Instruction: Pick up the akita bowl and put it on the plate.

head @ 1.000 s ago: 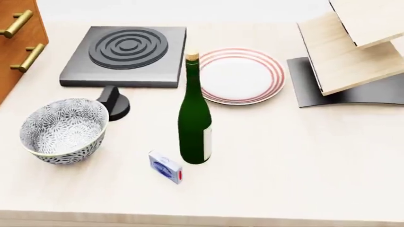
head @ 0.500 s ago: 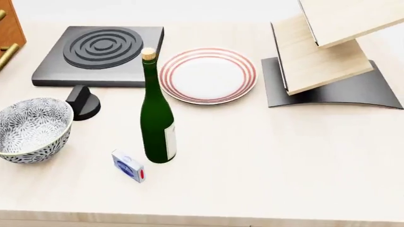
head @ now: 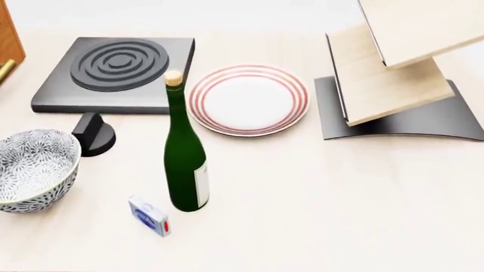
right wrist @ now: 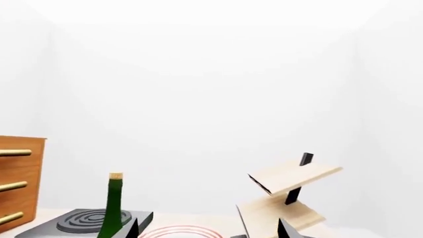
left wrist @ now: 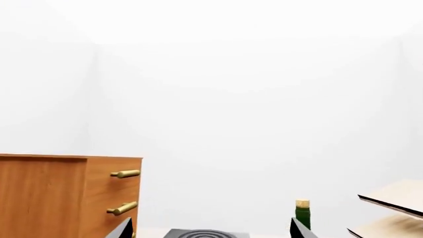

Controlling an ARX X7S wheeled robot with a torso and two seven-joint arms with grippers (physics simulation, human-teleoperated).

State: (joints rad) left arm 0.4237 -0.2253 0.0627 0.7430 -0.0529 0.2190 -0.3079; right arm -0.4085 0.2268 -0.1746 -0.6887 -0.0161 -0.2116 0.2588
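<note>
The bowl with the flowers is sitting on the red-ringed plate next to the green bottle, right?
Not quite. In the head view the bowl sits on the bare table, left of the green bottle; the red-ringed plate is empty.

Only slivers of the robot show — in each wrist view two dark, almost black fingertips (left wrist: 123,229) poke up as pointed wedges with flat, plain faces. Right pair (right wrist: 132,228) looks the same — no markings, cables or screws visible.
</note>
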